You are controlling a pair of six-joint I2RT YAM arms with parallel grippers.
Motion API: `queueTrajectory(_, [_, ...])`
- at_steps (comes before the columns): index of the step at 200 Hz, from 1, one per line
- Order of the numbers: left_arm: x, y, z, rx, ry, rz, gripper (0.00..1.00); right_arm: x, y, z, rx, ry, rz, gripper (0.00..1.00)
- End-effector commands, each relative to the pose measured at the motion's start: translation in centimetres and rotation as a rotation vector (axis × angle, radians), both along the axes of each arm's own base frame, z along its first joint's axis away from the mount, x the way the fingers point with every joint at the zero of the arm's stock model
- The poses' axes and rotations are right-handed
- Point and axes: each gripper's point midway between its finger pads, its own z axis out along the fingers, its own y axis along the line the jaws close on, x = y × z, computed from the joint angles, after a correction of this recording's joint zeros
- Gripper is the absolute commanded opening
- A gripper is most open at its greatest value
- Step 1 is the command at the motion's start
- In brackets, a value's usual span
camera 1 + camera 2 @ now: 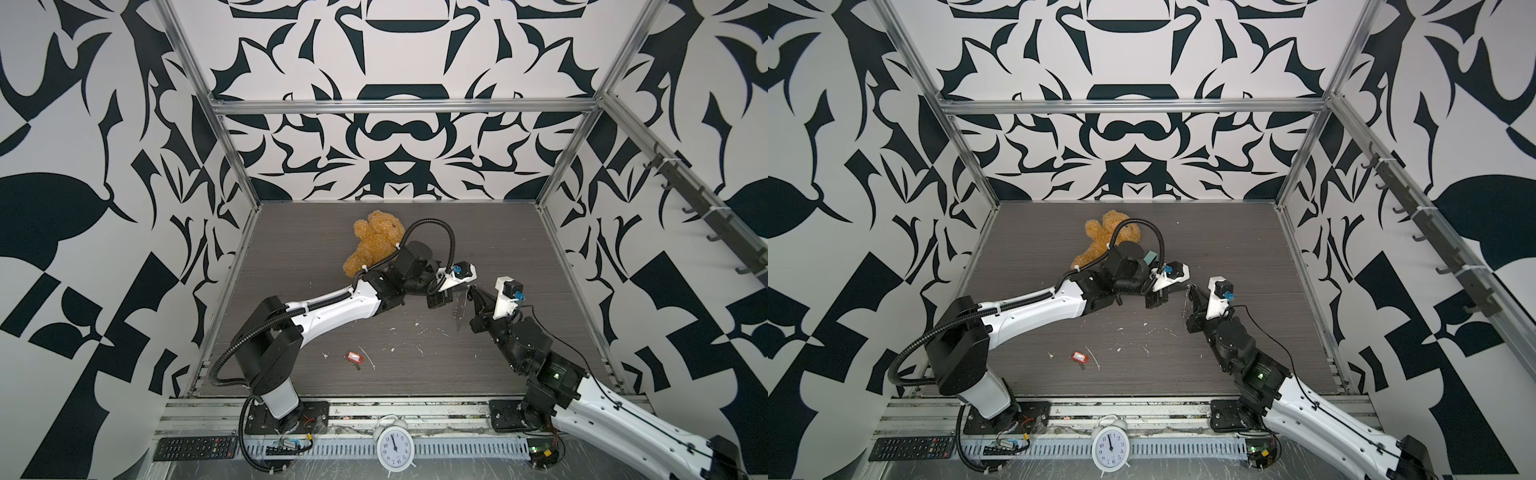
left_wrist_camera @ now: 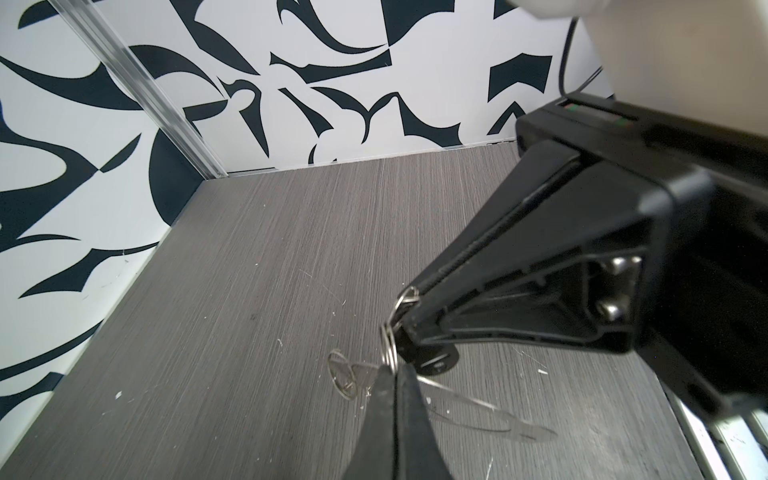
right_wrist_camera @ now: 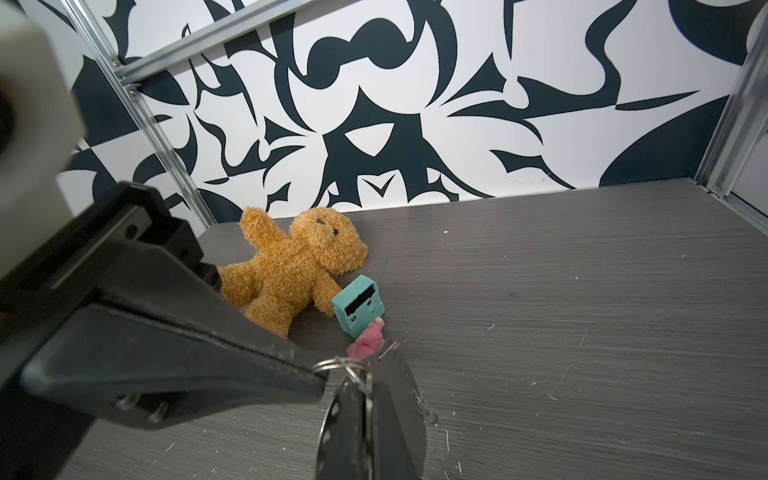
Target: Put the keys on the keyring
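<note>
The alarm clock and the remote control sit nearest, on the front rail, outside the work. Farther in, the 2 arms meet over the right half of the table.

In the left wrist view the left gripper is closed tight, its tips pinching the low side of the keyring. The right gripper, closed as well, nips the same ring from the opposite side. The ring hangs clear of the table between them. In the right wrist view its strap shows grey with dotted edges at the right gripper's own fingers.

A small black rounded piece sits just under the right gripper's tip. It may be the other key, but I cannot tell whether it is threaded on. The red tag lies flat near the front, well apart from both grippers and plainly not on the ring.

I judge the task at most half done, with at least 1 key left to fetch and thread. A teddy bear lies at the back.
</note>
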Motion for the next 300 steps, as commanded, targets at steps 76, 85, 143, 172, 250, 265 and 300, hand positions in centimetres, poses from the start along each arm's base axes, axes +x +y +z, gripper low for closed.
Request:
queueTrajectory(76, [-0.3,0.9,1.9,-0.047,-0.045,0.002,0.00,0.9,-2.8,0.6,0.057,0.021,-0.175,0.00])
queueTrajectory(85, [-0.4,0.9,2.0,-0.057,-0.049,-0.001,0.00,0.9,-3.3,0.4,0.058,0.037,-0.209,0.00])
queueTrajectory(143, [-0.7,1.1,2.4,-0.090,-0.060,-0.010,0.00,0.9,-2.3,0.8,0.097,0.021,-0.147,0.00])
queueTrajectory(172, [-0.5,1.0,2.3,-0.084,-0.062,-0.002,0.00,0.6,-0.8,1.4,0.110,-0.011,-0.059,0.00])
queueTrajectory(250, [-0.3,1.0,2.0,-0.068,-0.060,0.004,0.15,0.1,0.3,2.2,0.123,-0.068,0.018,0.00])
queueTrajectory(265, [-0.3,1.0,2.0,-0.064,-0.058,0.003,0.16,0.1,0.3,2.2,0.123,-0.069,0.020,0.00])
queueTrajectory(300, [-0.4,0.9,1.9,-0.056,-0.050,-0.002,0.21,0.1,0.3,2.1,0.121,-0.069,0.021,0.00])
